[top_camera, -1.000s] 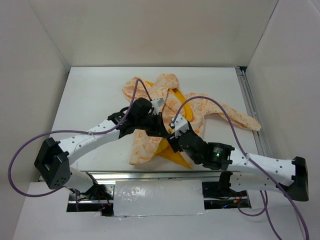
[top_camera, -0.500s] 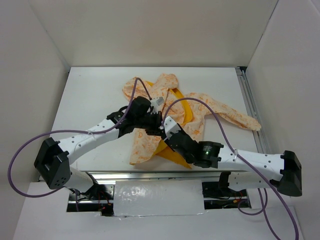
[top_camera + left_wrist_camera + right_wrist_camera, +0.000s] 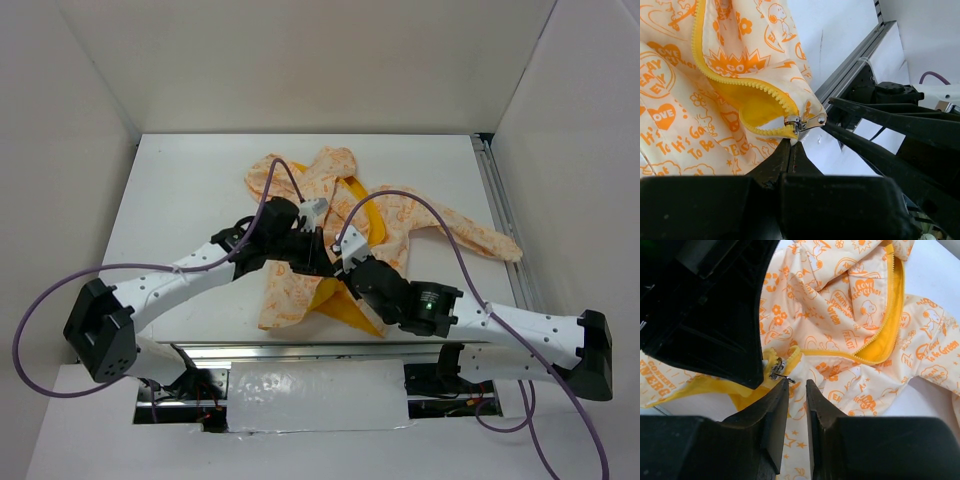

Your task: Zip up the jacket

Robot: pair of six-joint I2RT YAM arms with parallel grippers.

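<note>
The cream and orange jacket [image 3: 330,168] lies crumpled and open at mid-table, its yellow lining showing. My left gripper [image 3: 312,246] is shut on the jacket's bottom hem corner [image 3: 791,141], just below the metal zipper slider [image 3: 805,121]. My right gripper [image 3: 345,252] sits close to the right of it, jaws a narrow gap apart with only fabric behind them. In the right wrist view its left fingertip [image 3: 785,388] is at the slider's pull tab [image 3: 785,377], beside the slider [image 3: 776,369]. The other yellow zipper strip [image 3: 890,315] curves away at the upper right.
A metal rail [image 3: 300,350] runs along the table's near edge, and also shows in the left wrist view [image 3: 855,65]. One jacket sleeve [image 3: 480,235] stretches toward the right rail [image 3: 500,200]. White walls enclose the table. Purple cables arch over both arms.
My right gripper has stayed close to my left gripper and the zipper slider. My left gripper has kept its hold on the hem and barely moved.
</note>
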